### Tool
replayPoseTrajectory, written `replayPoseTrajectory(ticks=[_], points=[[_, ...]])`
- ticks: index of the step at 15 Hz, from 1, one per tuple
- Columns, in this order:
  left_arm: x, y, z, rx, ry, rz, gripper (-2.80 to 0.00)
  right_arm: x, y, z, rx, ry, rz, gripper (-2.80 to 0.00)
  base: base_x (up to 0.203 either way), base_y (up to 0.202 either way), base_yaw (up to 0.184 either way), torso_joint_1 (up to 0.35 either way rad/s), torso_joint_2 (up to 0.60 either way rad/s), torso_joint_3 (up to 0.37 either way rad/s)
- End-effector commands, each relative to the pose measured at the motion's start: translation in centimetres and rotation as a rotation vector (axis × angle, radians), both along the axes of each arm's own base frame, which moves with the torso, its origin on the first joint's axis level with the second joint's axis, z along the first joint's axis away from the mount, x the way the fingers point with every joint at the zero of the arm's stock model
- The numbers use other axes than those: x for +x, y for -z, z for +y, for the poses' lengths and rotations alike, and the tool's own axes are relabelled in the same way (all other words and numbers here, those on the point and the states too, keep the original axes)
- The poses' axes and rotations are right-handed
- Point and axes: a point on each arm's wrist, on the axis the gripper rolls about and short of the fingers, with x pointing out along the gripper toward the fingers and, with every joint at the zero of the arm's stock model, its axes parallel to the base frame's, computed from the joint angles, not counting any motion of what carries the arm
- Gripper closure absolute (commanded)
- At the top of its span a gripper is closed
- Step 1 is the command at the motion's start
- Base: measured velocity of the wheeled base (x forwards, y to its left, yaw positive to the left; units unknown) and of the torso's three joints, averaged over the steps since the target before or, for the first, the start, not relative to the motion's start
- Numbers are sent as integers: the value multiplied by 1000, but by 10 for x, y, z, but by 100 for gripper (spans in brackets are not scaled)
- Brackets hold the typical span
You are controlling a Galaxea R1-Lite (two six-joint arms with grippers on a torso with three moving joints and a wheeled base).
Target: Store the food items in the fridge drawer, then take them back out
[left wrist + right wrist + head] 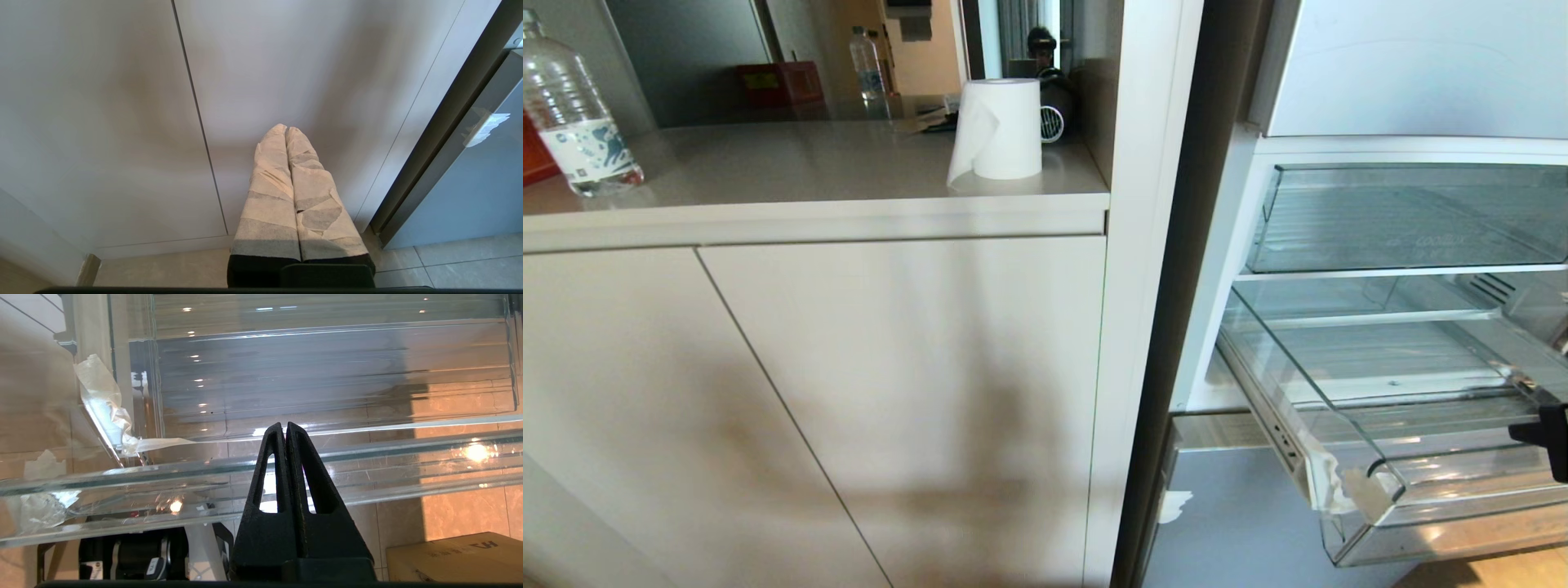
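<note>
The fridge drawer (1372, 482) is pulled out at the lower right, a clear bin with a whitish patch at its front left corner. No food items show in any view, and the ribbed drawer floor (327, 375) that I can see holds nothing. My right gripper (284, 425) is shut and empty, just in front of and slightly above the drawer's front lip (388, 453). In the head view only a black bit of my right gripper (1539, 433) shows at the right edge. My left gripper (286, 128), wrapped in tape, is shut and parked low facing the cabinet doors.
Above the drawer sits another clear bin (1405, 220). A paper roll (1001, 126) and a water bottle (572, 114) stand on the counter at the left. The silver-blue lower door (1233, 523) is below the drawer. A cardboard box (453, 559) lies on the tiled floor.
</note>
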Motion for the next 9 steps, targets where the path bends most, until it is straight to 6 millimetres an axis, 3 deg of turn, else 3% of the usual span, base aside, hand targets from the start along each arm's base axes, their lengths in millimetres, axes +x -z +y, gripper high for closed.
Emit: replayPoseTrajectory(ticks=[1, 6, 9], points=[[0, 0, 0, 0, -1, 2, 0, -1, -6, 0, 0, 0, -30, 0, 0, 0, 0, 0, 0, 0], [0, 0, 0, 0, 0, 2, 0, 12, -36, 3, 1, -16, -319, 0, 0, 0, 0, 0, 0, 0], [0, 0, 0, 0, 0, 2, 0, -5, -45, 5, 26, -10, -421, 0, 0, 0, 0, 0, 0, 0]])
